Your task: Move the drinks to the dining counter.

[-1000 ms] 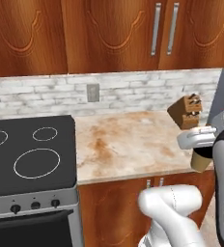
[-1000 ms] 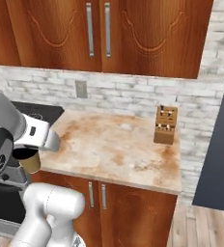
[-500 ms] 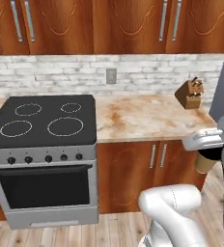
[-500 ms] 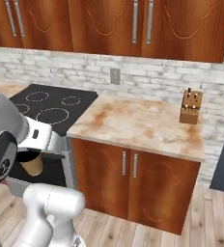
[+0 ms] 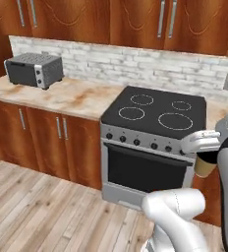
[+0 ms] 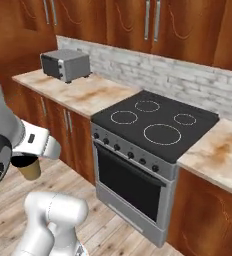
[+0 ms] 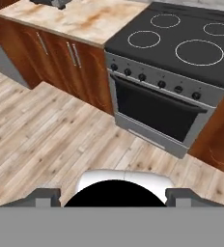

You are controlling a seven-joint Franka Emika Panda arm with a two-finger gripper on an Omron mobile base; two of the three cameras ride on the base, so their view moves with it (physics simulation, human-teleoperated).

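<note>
Paper cup (image 5: pixel 203 166), small and tan with a dark rim, hangs in the air in front of the black stove (image 5: pixel 155 115), at the height of the oven door, well apart from every counter. The gripper (image 5: pixel 204 158) is pinched on the cup: in the hand view the two dark finger tips (image 7: pixel 45 198) stand on both sides of the round dark mouth of the cup (image 7: pixel 114 193), touching it. The inside of the cup looks only dark, and I cannot tell if something is in it. In the right base view the cup (image 6: pixel 28 167) hangs under the white hand, above the wooden floor (image 6: pixel 118 220).

One stove shows, with four round burners and one oven door. Left of the stove, on the marble-look counter (image 5: pixel 62 96), stands one grey toaster oven (image 5: pixel 35 70).
</note>
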